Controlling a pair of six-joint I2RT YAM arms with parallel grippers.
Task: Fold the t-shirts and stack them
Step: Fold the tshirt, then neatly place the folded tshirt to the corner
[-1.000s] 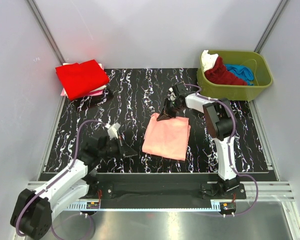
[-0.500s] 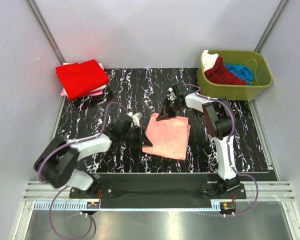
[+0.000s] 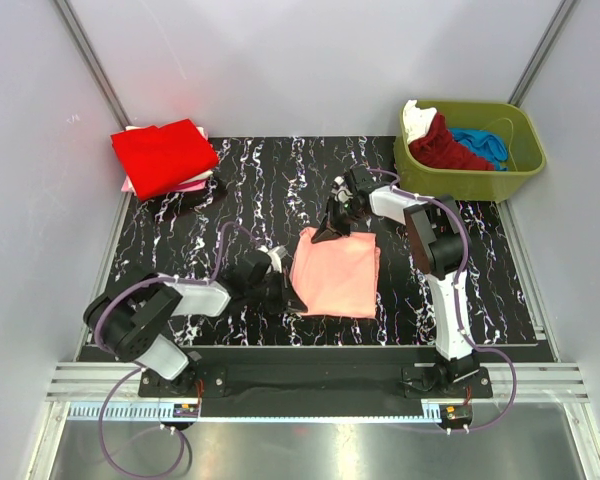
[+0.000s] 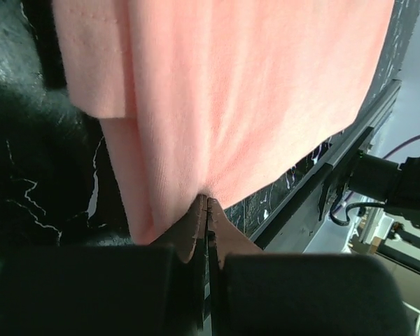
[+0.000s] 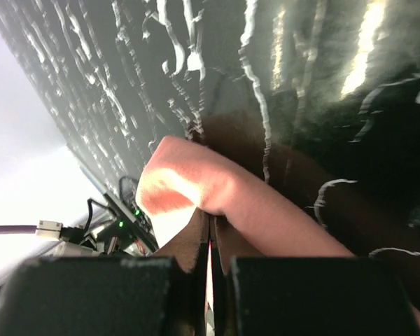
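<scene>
A salmon-pink t-shirt [image 3: 335, 273], folded into a rectangle, lies on the black marbled table [image 3: 250, 190] in the middle. My left gripper [image 3: 288, 297] is shut and rests against its near left edge; the left wrist view shows the cloth [image 4: 231, 98] touching the fingertips [image 4: 207, 204]. My right gripper [image 3: 332, 228] is shut on the shirt's far left corner, seen as a bunched fold [image 5: 217, 189] in the right wrist view. A folded bright red shirt [image 3: 163, 155] lies on a pale pink one [image 3: 192, 184] at the far left.
An olive-green tub [image 3: 470, 150] at the far right holds dark red [image 3: 442, 145], blue [image 3: 480, 143] and white [image 3: 415, 118] shirts. Grey walls close in the table on three sides. A metal rail [image 3: 320, 380] runs along the near edge.
My left arm moved a little to the right, its gripper already shut, and came up against the salmon-pink shirt's near left edge. The shirt's near edge shifted slightly. The right gripper stayed on the far corner.
</scene>
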